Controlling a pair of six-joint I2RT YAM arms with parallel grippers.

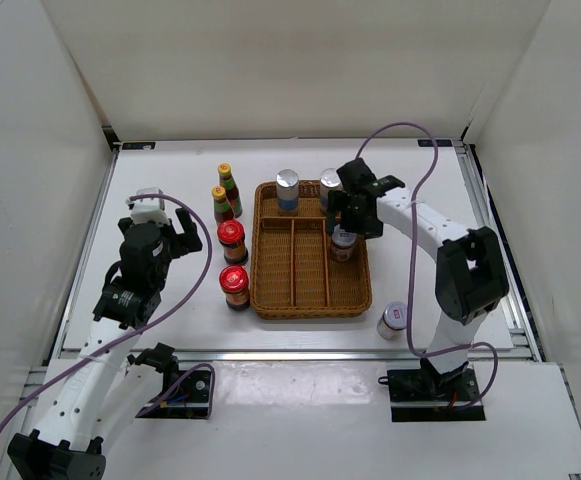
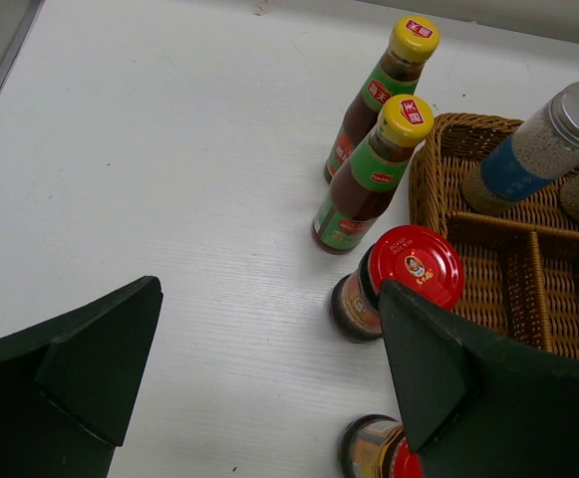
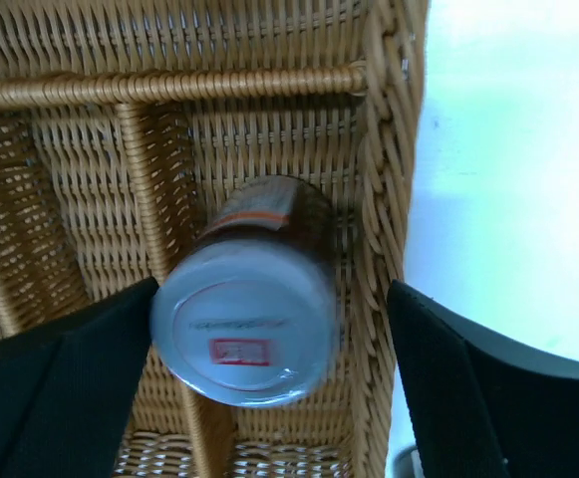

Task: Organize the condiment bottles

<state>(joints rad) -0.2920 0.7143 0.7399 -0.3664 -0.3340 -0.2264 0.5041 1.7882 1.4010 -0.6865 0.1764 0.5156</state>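
Counted eight containers in all, two of each kind. Found three inside the tray [image 1: 310, 313] and five out on the tabletop [image 1: 170, 165].

Silver-capped bottles [image 1: 287, 186] [image 1: 328, 182]: two, both upright in the tray's back row, side by side, the right one partly hidden behind the right arm.

White-lidded jars [image 1: 342, 243] [image 1: 393, 319]: two. First in the tray's rightmost long compartment, at its back end, just in front of the cross bar and close to the right wall. Second on the tabletop off the tray's near right corner, apart from the rest.

Red-lidded jars [image 1: 231, 238] [image 1: 235, 284]: two, upright on the tabletop just beside the tray's left wall, one behind the other.

Yellow-capped bottles [image 1: 228, 184] [image 1: 221, 203]: two, upright on the tabletop behind the red-lidded pair, near the tray's back left corner, close together (contact between them not determinable).

Right pincer [image 3: 274, 299]: poised over the first white-lidded jar, fingers apart on either side of the lid, not clamped. Clear gap on one side; other finger at the lid's edge, contact not determinable.

Left pincer [image 2: 269, 289]: fingers wide apart, holding nothing, above bare tabletop left of the tray, red-lidded jars just beside its right finger in the wrist view.
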